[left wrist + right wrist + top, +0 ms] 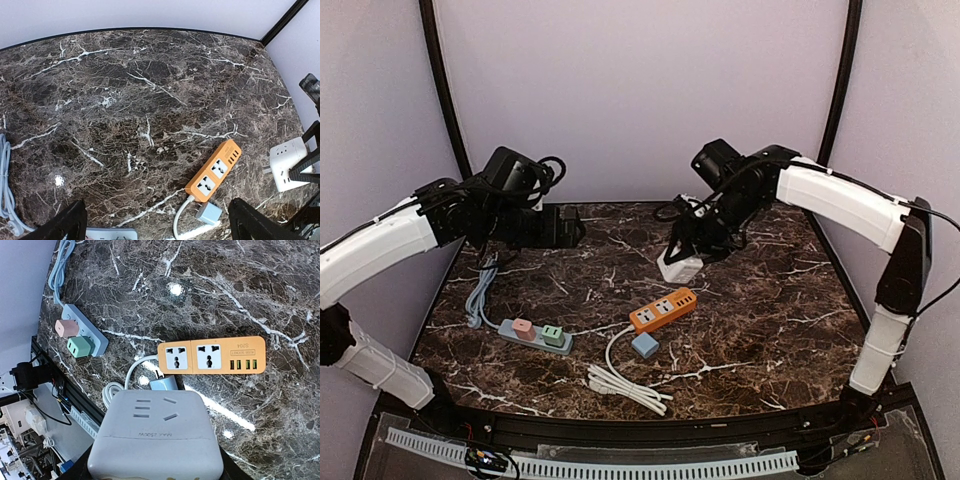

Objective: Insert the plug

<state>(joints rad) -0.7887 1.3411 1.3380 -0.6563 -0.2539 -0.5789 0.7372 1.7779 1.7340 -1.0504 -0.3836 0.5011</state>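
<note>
The right gripper (685, 255) pinched a white boxy plastic adapter (155, 435), an orange plastic power strip (212, 356) lying just ahead; the left gripper (160, 221) hung spread.

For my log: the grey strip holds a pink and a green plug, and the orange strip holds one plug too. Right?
No. The orange strip holds no plug: the right wrist view shows both sockets empty. The grey strip does hold the pink plug and the green plug.
</note>
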